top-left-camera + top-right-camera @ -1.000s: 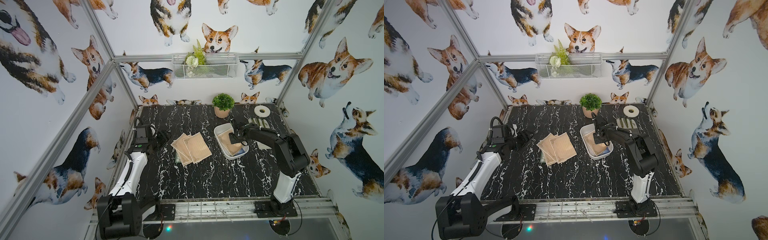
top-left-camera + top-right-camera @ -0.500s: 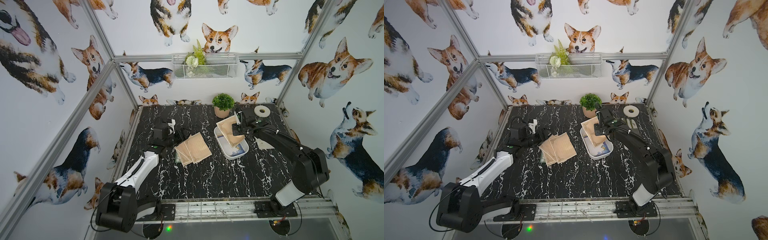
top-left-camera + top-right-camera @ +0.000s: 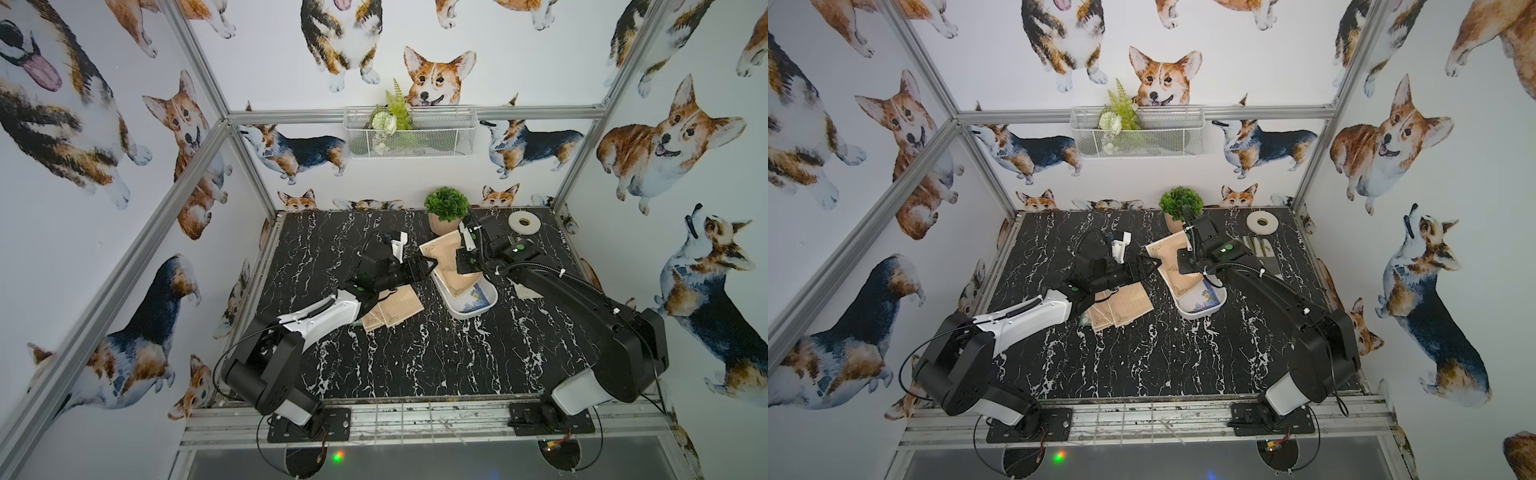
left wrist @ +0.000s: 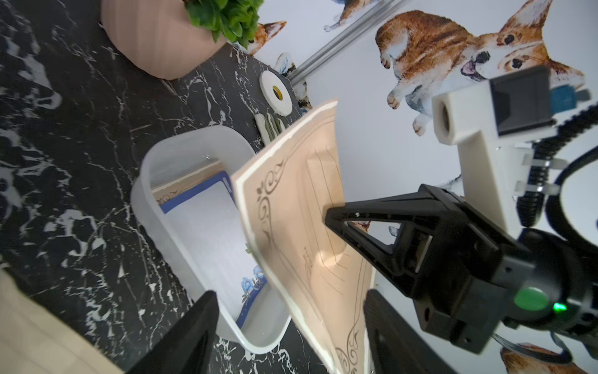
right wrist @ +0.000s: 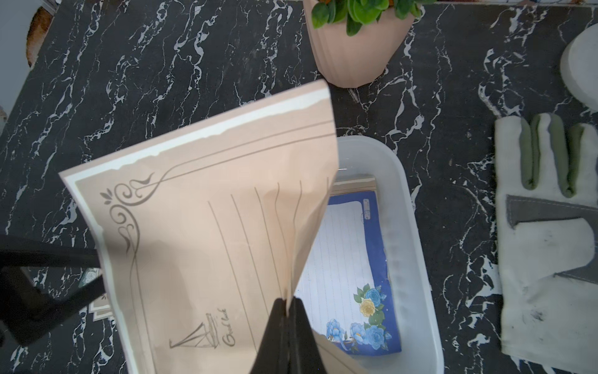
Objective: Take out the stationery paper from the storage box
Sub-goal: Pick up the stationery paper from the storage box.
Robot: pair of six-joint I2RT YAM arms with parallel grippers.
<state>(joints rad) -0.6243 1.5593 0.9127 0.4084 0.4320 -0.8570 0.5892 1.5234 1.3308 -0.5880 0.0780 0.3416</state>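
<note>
- Right fingers [image 5: 286, 312] are pressed fully together on 1 tan sheet [image 5: 194, 210]. They pinch it at one edge, and the paper creases where they meet.
- That tan sheet hangs in the air over the storage box [image 5: 415, 259], tilted and curved. Its scrolled corner reaches out past the box rim on the left arm's side.
- Left fingers [image 4: 191, 333] stand wide apart and grip nothing. In the left wrist view the sheet's lower edge lies between the 2 of them. Whether either one touches the paper I cannot tell.
- Inside the storage box a blue-floral sheet [image 5: 343, 259] lies flat on the bottom. A lower tan sheet [image 5: 354, 185] shows as a strip past one of its short ends.
- A pile of tan sheets [image 3: 395, 307] lies on the surface [image 3: 374, 365] near the storage box on the left arm's side, partly under the left arm.
- A potted plant [image 3: 445, 208] stands just behind the storage box, toward the back wall.
- A work glove [image 5: 547, 243] lies flat beside the storage box on the right arm's side, apart from it.
- A tape roll [image 3: 524, 222] lies beyond the glove, farther from the storage box and near the back corner.
</note>
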